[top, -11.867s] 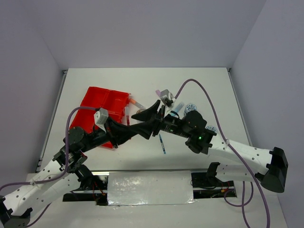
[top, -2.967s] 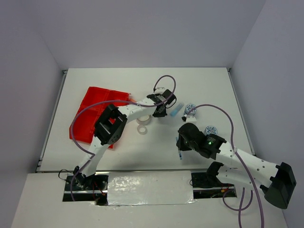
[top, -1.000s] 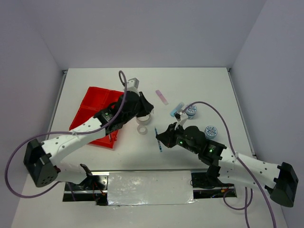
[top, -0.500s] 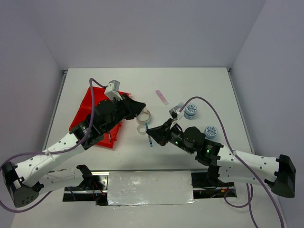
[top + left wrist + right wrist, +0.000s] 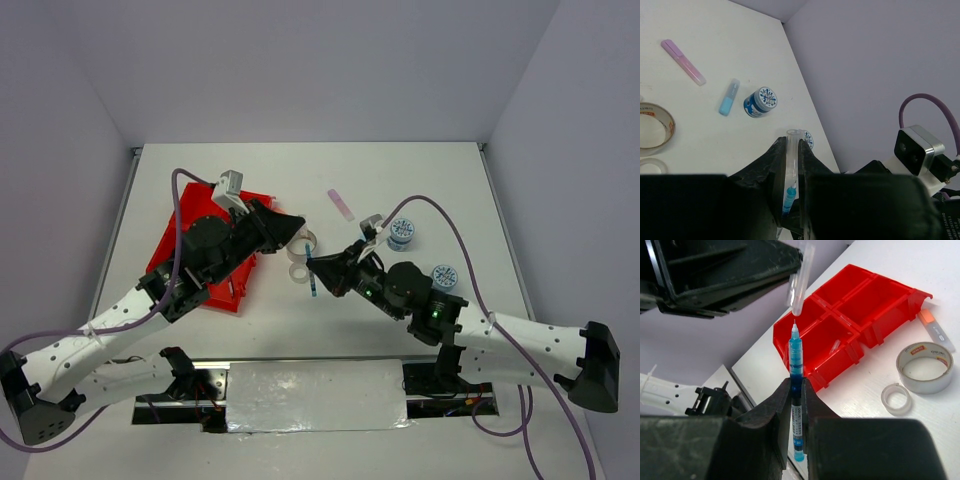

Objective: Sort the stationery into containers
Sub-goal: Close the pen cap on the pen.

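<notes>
My right gripper (image 5: 796, 390) is shut on a thin blue pen (image 5: 795, 360), which stands tip-up in the right wrist view. In the top view the same pen (image 5: 312, 278) hangs over the table's middle. My left gripper (image 5: 792, 145) is shut on a clear pen cap (image 5: 791, 160). The cap (image 5: 799, 275) points down at the pen tip with a small gap between them. The red four-compartment tray (image 5: 190, 225) lies at the left under the left arm. A pink stick (image 5: 683, 62), a light-blue stick (image 5: 728, 97) and a blue-white lidded jar (image 5: 760, 102) lie on the table.
A large grey tape ring (image 5: 303, 245) and a small ring (image 5: 298, 272) lie just below the two grippers. A second blue-white jar (image 5: 444, 277) sits right of the right arm. An orange-capped stick (image 5: 935, 330) lies beside the tray's right wall.
Both arms have moved. The right gripper has carried the blue pen up and to the left, and the left gripper's cap now sits just off its tip.
</notes>
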Available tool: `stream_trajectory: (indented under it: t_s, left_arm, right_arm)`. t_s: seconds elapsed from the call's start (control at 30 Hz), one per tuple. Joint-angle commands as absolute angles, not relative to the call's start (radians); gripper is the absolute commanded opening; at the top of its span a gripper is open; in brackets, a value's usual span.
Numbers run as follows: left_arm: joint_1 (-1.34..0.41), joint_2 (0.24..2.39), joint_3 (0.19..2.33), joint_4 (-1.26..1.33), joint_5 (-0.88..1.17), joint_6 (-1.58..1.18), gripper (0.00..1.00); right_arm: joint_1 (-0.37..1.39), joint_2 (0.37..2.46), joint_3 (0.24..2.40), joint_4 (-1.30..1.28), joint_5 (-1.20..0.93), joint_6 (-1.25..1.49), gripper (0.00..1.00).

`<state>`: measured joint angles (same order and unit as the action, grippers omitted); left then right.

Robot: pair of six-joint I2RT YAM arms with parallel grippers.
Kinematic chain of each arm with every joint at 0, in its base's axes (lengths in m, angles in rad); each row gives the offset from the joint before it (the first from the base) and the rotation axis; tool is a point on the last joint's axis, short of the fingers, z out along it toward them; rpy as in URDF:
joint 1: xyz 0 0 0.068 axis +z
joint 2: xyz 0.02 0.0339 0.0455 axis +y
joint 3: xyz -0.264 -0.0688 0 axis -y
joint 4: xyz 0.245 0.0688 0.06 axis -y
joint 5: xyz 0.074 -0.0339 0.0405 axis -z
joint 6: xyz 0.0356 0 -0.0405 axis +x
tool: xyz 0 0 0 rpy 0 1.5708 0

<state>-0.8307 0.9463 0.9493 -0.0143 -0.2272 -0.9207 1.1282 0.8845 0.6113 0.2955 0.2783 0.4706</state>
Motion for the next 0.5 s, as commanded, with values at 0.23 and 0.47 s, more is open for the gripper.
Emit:
stream_trajectory:
  t_s: [0.23, 0.47]
  left_arm:
    - [-0.836, 0.920, 0.942, 0.049, -0.215, -0.914, 0.00]
    - [-0.836, 0.916, 0.939, 0.057, -0.204, -0.913, 0.00]
  right_arm:
    - [1.137, 0.928, 0.703, 0.311, 0.307, 0.468, 0.00]
    - [1.138, 0.933, 0.704, 0.304, 0.331, 0.476, 0.00]
